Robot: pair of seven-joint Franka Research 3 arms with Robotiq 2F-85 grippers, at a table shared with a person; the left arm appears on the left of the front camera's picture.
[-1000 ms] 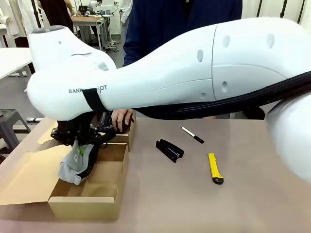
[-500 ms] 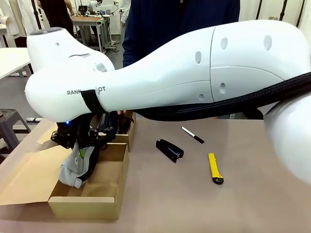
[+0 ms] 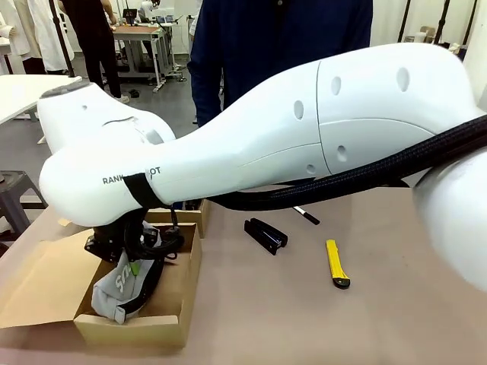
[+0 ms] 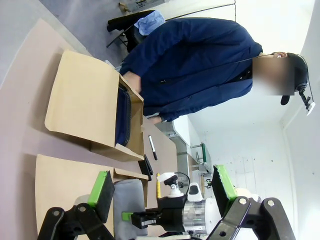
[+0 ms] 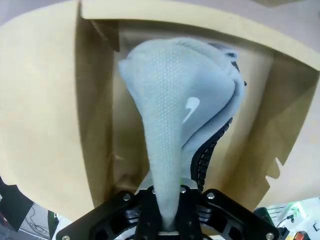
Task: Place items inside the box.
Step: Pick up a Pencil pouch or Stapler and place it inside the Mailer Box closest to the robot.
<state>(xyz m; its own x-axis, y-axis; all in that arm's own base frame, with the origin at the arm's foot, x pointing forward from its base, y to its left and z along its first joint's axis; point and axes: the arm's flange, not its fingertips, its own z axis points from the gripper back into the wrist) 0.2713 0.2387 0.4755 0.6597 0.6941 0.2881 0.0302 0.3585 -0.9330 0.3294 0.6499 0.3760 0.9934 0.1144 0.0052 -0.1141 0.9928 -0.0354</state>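
The right gripper [image 5: 167, 202] has its fingers pinching one end of the grey pouch [image 3: 120, 287]. The pouch hangs tilted inside the box [image 3: 133, 328], with its lower end near the bottom; whether it already rests there cannot be told. Risks, as judgement: if the fingers let go while the pouch stands so upright, it may tip and lean on the low front wall instead of lying flat. The zip edge could also catch on a finger when the arm lifts, pulling the pouch out again. A push from the arm may shift the light carton on the desk [image 3: 396, 319]. The left gripper [image 4: 162, 187] has its fingers spread, w/ nothing between them.

Around: the black stapler [image 3: 266, 234], marker pen [image 3: 307, 216] & utility knife [image 3: 336, 264] lie apart on the desk, right of the box, not yet packed. A dark navy pouch [image 4: 122, 117] lies in another open carton [image 4: 80, 100] near the person [image 3: 281, 46]. The big right arm crosses the middle, so it stands in the way of a reach to those items
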